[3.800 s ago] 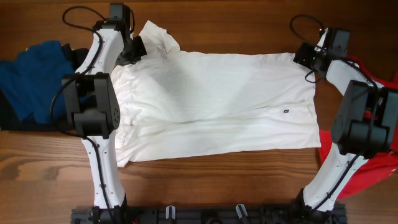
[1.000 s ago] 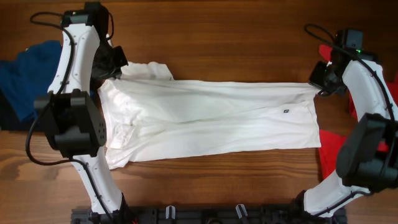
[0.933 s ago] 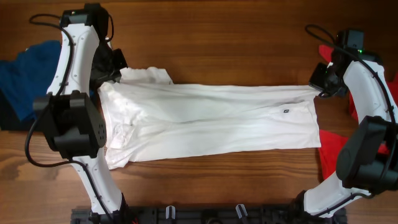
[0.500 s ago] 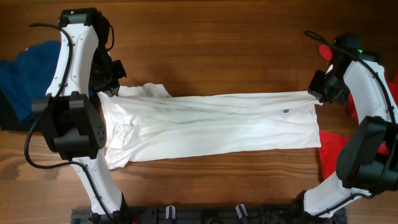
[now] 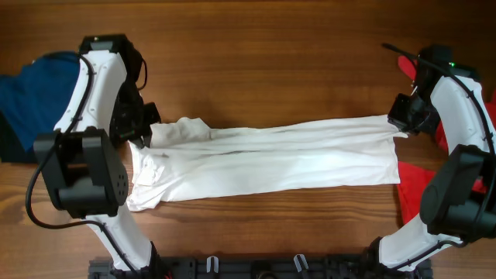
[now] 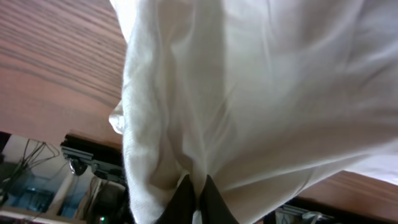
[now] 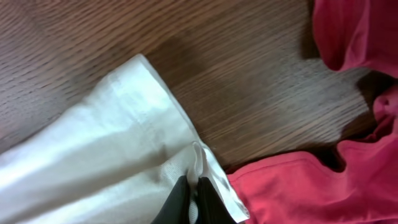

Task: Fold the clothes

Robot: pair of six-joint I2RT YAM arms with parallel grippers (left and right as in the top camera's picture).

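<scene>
The white T-shirt (image 5: 271,159) lies across the middle of the wooden bench (image 5: 271,46), gathered lengthwise into a long narrow band stretched between the 2 grippers. The left gripper (image 6: 194,198) is clamped tight on a pinch of cloth at the band's left end, and fabric drapes over most of its wrist view. The right gripper (image 7: 191,194) is closed on the hem corner at the right end. A blue garment (image 5: 35,97) lies at the bench's left edge. A red garment (image 7: 348,180) lies just beside the right hem.
</scene>
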